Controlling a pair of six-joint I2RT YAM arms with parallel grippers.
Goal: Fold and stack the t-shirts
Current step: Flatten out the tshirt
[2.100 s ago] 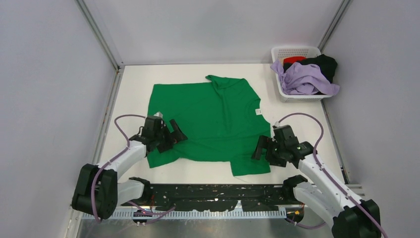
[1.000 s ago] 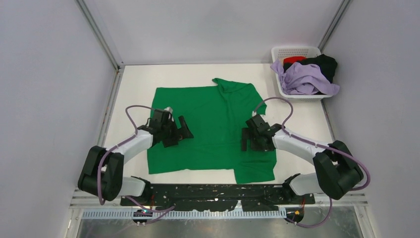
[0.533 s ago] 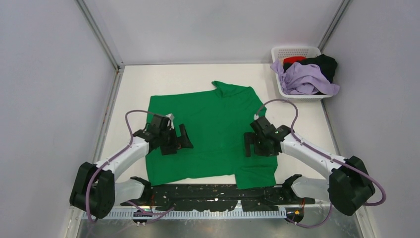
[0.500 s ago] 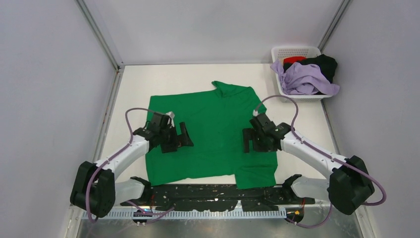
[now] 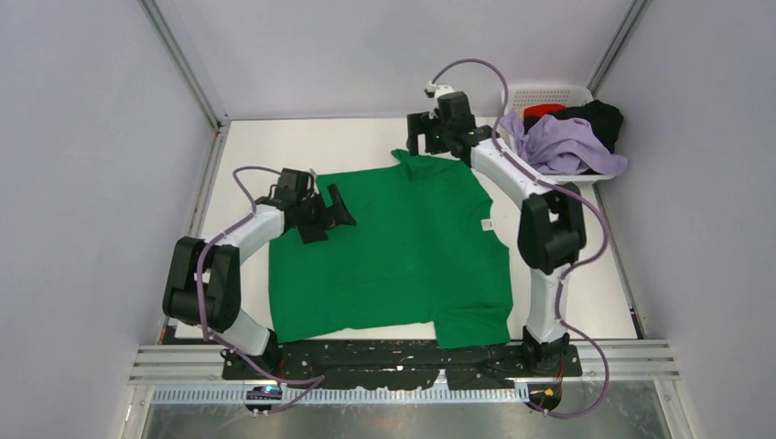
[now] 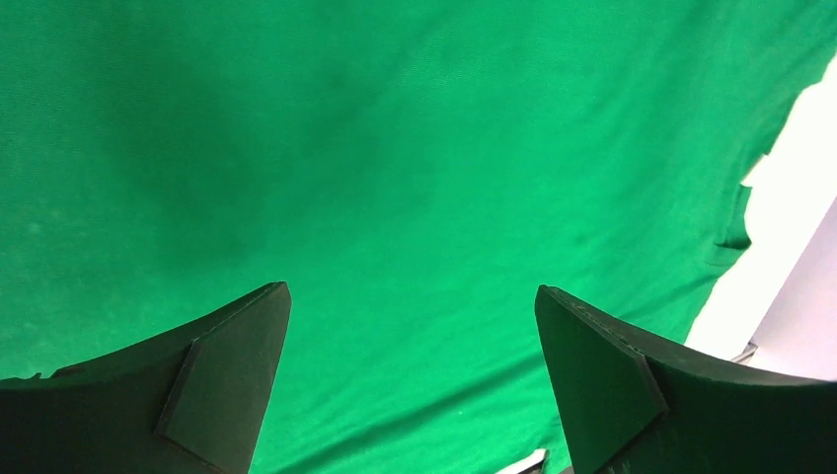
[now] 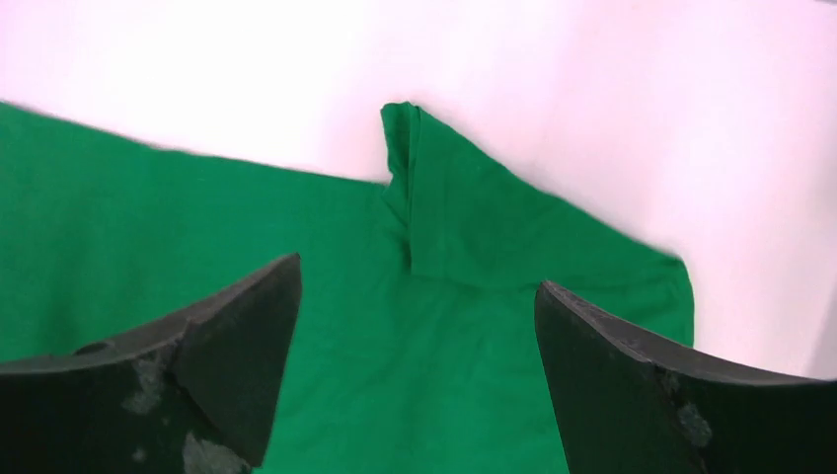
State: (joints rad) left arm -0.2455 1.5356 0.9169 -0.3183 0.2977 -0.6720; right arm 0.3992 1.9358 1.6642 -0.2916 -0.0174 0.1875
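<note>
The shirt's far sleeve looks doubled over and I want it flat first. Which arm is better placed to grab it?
Right, probably. The right arm reaches the far edge, jaws open right over the folded sleeve; the left arm hovers over the left side of the shirt.

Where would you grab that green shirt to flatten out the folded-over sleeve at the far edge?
Pinch the green t-shirt's folded sleeve at its pointed tip, coming from above on the far side: the tip juts past the straight edge over the table. The right gripper hangs there, open.
</note>
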